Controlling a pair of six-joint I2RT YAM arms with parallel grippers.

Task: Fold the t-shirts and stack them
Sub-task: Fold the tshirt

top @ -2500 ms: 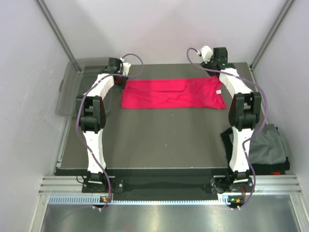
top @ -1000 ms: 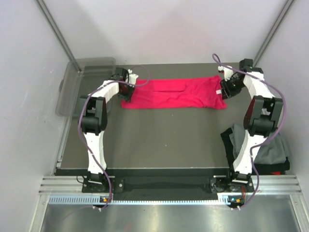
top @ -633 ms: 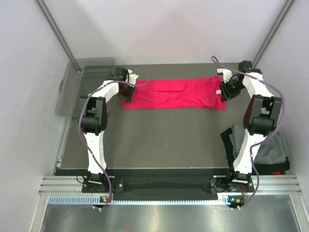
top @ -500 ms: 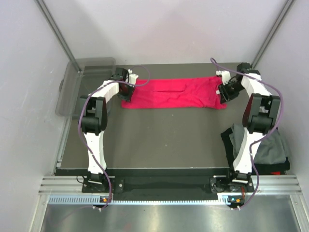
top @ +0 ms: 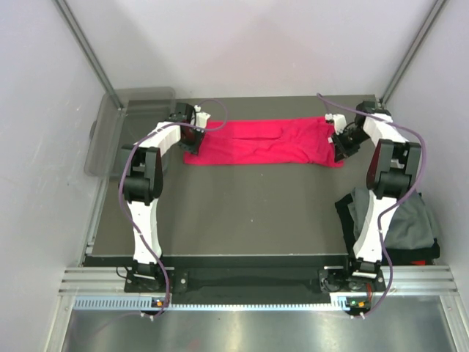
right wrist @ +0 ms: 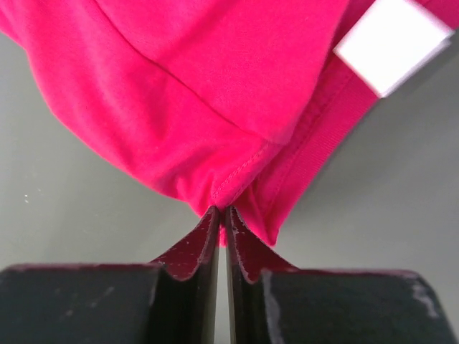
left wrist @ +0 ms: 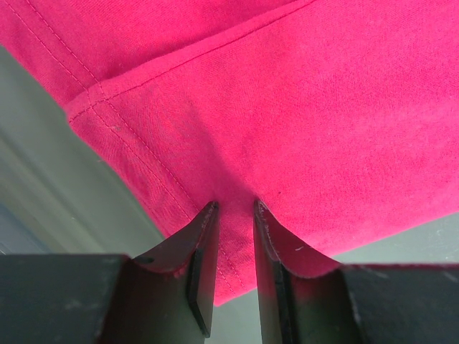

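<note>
- The right gripper (right wrist: 221, 209) is clamped on a mere sliver of the red t-shirt (top: 260, 141); a pull may slip it free.
- The left gripper (left wrist: 233, 208) stands part-open astride the other end, holding nothing, so any lift would go lopsided.
- The shirt is soft matte knit with stitched hems, a long wrinkled band along the far edge of the table (top: 234, 213).

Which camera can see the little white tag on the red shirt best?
The right wrist camera. There the white tag is big and clear on the red shirt, top right. From the top camera it is only a small white spot; the left wrist camera shows only red cloth.
</note>
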